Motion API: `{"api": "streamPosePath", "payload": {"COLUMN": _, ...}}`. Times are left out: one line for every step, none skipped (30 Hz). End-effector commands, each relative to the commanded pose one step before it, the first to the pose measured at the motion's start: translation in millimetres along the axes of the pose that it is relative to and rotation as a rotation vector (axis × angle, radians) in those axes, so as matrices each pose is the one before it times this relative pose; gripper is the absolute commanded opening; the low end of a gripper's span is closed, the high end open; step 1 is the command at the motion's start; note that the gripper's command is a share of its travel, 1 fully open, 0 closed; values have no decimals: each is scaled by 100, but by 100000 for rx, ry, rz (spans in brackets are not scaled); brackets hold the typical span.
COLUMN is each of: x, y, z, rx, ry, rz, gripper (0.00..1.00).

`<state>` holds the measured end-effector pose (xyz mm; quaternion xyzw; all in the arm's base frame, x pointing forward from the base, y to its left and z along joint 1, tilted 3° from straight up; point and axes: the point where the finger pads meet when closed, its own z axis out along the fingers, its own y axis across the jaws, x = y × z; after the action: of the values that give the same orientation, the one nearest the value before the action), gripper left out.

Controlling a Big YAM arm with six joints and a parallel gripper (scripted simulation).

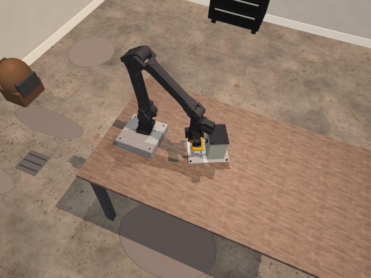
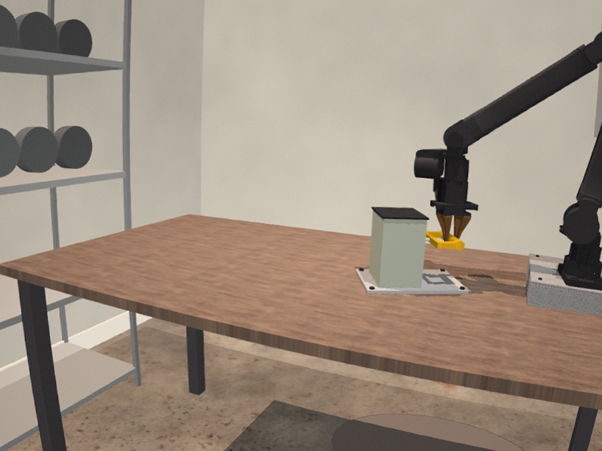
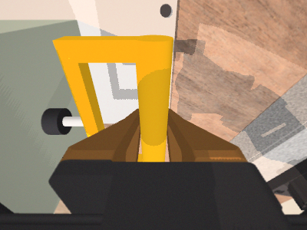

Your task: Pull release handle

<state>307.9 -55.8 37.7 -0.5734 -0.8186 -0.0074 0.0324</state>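
The yellow release handle (image 1: 198, 148) is a square loop that sticks out from the side of a pale green box (image 1: 217, 146) with a black top. It also shows in the exterior view (image 2: 445, 241) and in the wrist view (image 3: 115, 84). My gripper (image 3: 153, 114) points straight down and is shut on the handle's outer grip bar. The brown fingers (image 2: 452, 231) clamp the bar from both sides. A thin white rod with a black stop (image 3: 57, 121) joins the handle to the box. The handle hangs above the white baseplate (image 1: 197, 157).
The arm's grey base block (image 1: 142, 137) stands on the wooden table left of the box. The box (image 2: 398, 248) rises close beside the gripper. A metal shelf with grey cylinders (image 2: 35, 149) stands off the table at the far left.
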Motion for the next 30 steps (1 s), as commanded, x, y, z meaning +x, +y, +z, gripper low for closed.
{"api": "streamPosePath", "payload": {"x": -1329, "y": 1986, "z": -1796, "rx": -3356, "ry": -2171, "rz": 1272, "gripper": 0}}
{"api": "streamPosePath", "payload": {"x": 0, "y": 0, "z": 0, "rx": 0, "ry": 0, "rz": 0, "gripper": 0}}
{"api": "streamPosePath", "payload": {"x": 0, "y": 0, "z": 0, "rx": 0, "ry": 0, "rz": 0, "gripper": 0}}
{"api": "streamPosePath", "payload": {"x": 0, "y": 0, "z": 0, "rx": 0, "ry": 0, "rz": 0, "gripper": 0}}
{"api": "streamPosePath", "payload": {"x": 0, "y": 0, "z": 0, "rx": 0, "ry": 0, "rz": 0, "gripper": 0}}
{"api": "streamPosePath", "payload": {"x": 0, "y": 0, "z": 0, "rx": 0, "ry": 0, "rz": 0, "gripper": 0}}
{"api": "streamPosePath", "payload": {"x": 0, "y": 0, "z": 0, "rx": 0, "ry": 0, "rz": 0, "gripper": 0}}
{"api": "streamPosePath", "payload": {"x": 0, "y": 0, "z": 0, "rx": 0, "ry": 0, "rz": 0, "gripper": 0}}
{"api": "streamPosePath", "payload": {"x": 0, "y": 0, "z": 0, "rx": 0, "ry": 0, "rz": 0, "gripper": 0}}
{"api": "streamPosePath", "payload": {"x": 0, "y": 0, "z": 0, "rx": 0, "ry": 0, "rz": 0, "gripper": 0}}
{"api": "streamPosePath", "payload": {"x": 0, "y": 0, "z": 0, "rx": 0, "ry": 0, "rz": 0, "gripper": 0}}
{"api": "streamPosePath", "payload": {"x": 0, "y": 0, "z": 0, "rx": 0, "ry": 0, "rz": 0, "gripper": 0}}
{"api": "streamPosePath", "payload": {"x": 0, "y": 0, "z": 0, "rx": 0, "ry": 0, "rz": 0, "gripper": 0}}
{"api": "streamPosePath", "payload": {"x": 0, "y": -1, "z": 0, "rx": 0, "ry": 0, "rz": 0, "gripper": 0}}
{"api": "streamPosePath", "payload": {"x": 0, "y": -5, "z": 0, "rx": 0, "ry": 0, "rz": 0, "gripper": 0}}
{"api": "streamPosePath", "payload": {"x": -1, "y": -12, "z": -1, "rx": 0, "ry": -1, "rz": 0, "gripper": 0}}
{"api": "streamPosePath", "payload": {"x": -1, "y": -22, "z": -1, "rx": 0, "ry": -1, "rz": 0, "gripper": 0}}
{"api": "streamPosePath", "payload": {"x": -2, "y": -35, "z": -2, "rx": 1, "ry": -2, "rz": 0, "gripper": 0}}
{"api": "streamPosePath", "payload": {"x": 0, "y": 0, "z": 0, "rx": 0, "ry": 0, "rz": 0, "gripper": 0}}
{"api": "streamPosePath", "payload": {"x": 0, "y": 0, "z": 0, "rx": 0, "ry": 0, "rz": 0, "gripper": 0}}
{"api": "streamPosePath", "payload": {"x": -2, "y": -49, "z": -2, "rx": 1, "ry": -2, "rz": 0, "gripper": 0}}
{"api": "streamPosePath", "payload": {"x": -3, "y": -65, "z": -3, "rx": 1, "ry": -3, "rz": 0, "gripper": 0}}
{"api": "streamPosePath", "payload": {"x": -3, "y": -82, "z": -4, "rx": 2, "ry": -4, "rz": 0, "gripper": 0}}
{"api": "streamPosePath", "payload": {"x": -4, "y": -100, "z": -4, "rx": 2, "ry": -5, "rz": 0, "gripper": 0}}
{"api": "streamPosePath", "payload": {"x": -4, "y": -118, "z": -5, "rx": 3, "ry": -5, "rz": 0, "gripper": 0}}
{"api": "streamPosePath", "payload": {"x": -6, "y": -136, "z": -6, "rx": 3, "ry": -6, "rz": 0, "gripper": 0}}
{"api": "streamPosePath", "payload": {"x": -7, "y": -153, "z": -7, "rx": 4, "ry": -7, "rz": 0, "gripper": 0}}
{"api": "streamPosePath", "payload": {"x": -7, "y": -170, "z": -7, "rx": 4, "ry": -8, "rz": 0, "gripper": 0}}
{"api": "streamPosePath", "payload": {"x": -8, "y": -186, "z": -8, "rx": 4, "ry": -9, "rz": 0, "gripper": 0}}
{"api": "streamPosePath", "payload": {"x": -8, "y": -200, "z": -9, "rx": 5, "ry": -10, "rz": 0, "gripper": 0}}
